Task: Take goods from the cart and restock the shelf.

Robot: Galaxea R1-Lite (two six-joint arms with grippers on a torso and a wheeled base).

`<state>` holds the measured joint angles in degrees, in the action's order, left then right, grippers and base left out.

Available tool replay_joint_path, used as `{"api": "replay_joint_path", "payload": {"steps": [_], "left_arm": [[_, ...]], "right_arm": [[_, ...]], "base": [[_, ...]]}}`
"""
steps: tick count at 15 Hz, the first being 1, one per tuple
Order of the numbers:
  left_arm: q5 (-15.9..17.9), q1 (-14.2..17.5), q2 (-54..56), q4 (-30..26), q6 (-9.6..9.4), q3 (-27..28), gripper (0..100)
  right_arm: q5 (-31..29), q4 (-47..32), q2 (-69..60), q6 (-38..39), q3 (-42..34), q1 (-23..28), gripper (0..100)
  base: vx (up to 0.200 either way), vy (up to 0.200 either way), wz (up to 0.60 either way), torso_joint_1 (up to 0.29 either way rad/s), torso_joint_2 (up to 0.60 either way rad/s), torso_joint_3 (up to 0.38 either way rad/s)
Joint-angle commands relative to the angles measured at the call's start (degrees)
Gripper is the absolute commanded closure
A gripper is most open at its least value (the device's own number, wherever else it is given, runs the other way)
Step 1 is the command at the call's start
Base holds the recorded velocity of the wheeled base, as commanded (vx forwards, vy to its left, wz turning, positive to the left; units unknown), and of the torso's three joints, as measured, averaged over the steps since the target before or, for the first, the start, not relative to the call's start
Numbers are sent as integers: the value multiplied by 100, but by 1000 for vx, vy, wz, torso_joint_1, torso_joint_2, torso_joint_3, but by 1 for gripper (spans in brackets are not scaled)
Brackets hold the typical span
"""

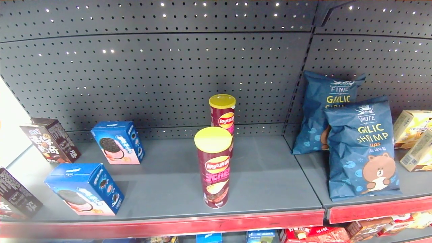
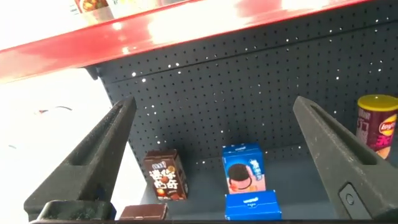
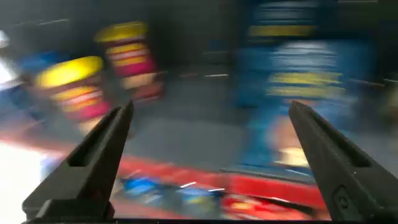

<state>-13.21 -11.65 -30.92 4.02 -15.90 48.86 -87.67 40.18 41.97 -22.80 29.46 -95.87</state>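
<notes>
Two maroon chip cans with yellow lids stand upright in the middle of the grey shelf (image 1: 266, 182), one near the front (image 1: 213, 168) and one behind it (image 1: 222, 113). My left gripper (image 2: 214, 102) is open with nothing between its fingers. It faces the shelf's left part, where a chip can (image 2: 377, 124) shows at the side. My right gripper (image 3: 211, 107) is also open and holds nothing. Beyond it are the two cans (image 3: 71, 90) (image 3: 127, 53) and a blue bag (image 3: 292, 106), all blurred.
Two blue cookie boxes (image 1: 118, 141) (image 1: 86, 188) and dark boxes (image 1: 50, 139) stand left of the cans. On the neighbouring shelf, two blue shrimp-chip bags (image 1: 362, 152) lean back, with yellow boxes (image 1: 416, 138) beyond. A red strip (image 1: 236, 222) edges the shelf front. A dark box (image 2: 165, 175) and a blue box (image 2: 244, 169) lie ahead of the left gripper.
</notes>
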Motion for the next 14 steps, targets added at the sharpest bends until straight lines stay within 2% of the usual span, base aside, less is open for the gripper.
{"api": "replay_joint_path", "payload": {"steps": [1, 2, 3, 4, 5, 6, 9, 11, 13, 14], "left_arm": [[3, -21, -2, 2, 16, -114, 0], [12, -30, 15, 2, 25, -272, 0], [21, -56, 68, 2, 69, -421, 0], [21, -100, 182, 2, 122, -509, 0], [29, -144, 305, 2, 175, -562, 0], [21, -223, 332, 2, 254, -562, 0], [12, -443, 534, 2, 298, -544, 0], [12, -469, 587, 2, 298, -597, 0], [12, -469, 613, 2, 298, -588, 0], [12, -469, 613, 2, 298, -588, 0]], "right_arm": [[-224, -406, 145, -6, -494, 4647, 0], [-224, -441, 241, -6, -688, 6080, 0], [-224, -423, 268, -6, -951, 7205, 0], [-224, -423, 215, 3, -1215, 7864, 0], [-215, -415, -40, 3, -1716, 8734, 0], [-215, -432, -356, -6, -2068, 9341, 0], [-66, -423, -1007, -14, -2410, 10844, 0], [-48, -415, -1033, -14, -2402, 11063, 0], [84, -415, -1183, 21, -2507, 11687, 0], [84, -415, -1183, 21, -2507, 11687, 0]], "base": [[0, 0, 0, 0, 0, 0], [0, 0, 0, 0, 0, 0], [0, 0, 0, 0, 0, 0], [0, 0, 0, 0, 0, 0], [0, 0, 0, 0, 0, 0], [0, 0, 0, 0, 0, 0], [0, 0, 0, 0, 0, 0], [0, 0, 0, 0, 0, 0], [0, 0, 0, 0, 0, 0], [0, 0, 0, 0, 0, 0]]}}
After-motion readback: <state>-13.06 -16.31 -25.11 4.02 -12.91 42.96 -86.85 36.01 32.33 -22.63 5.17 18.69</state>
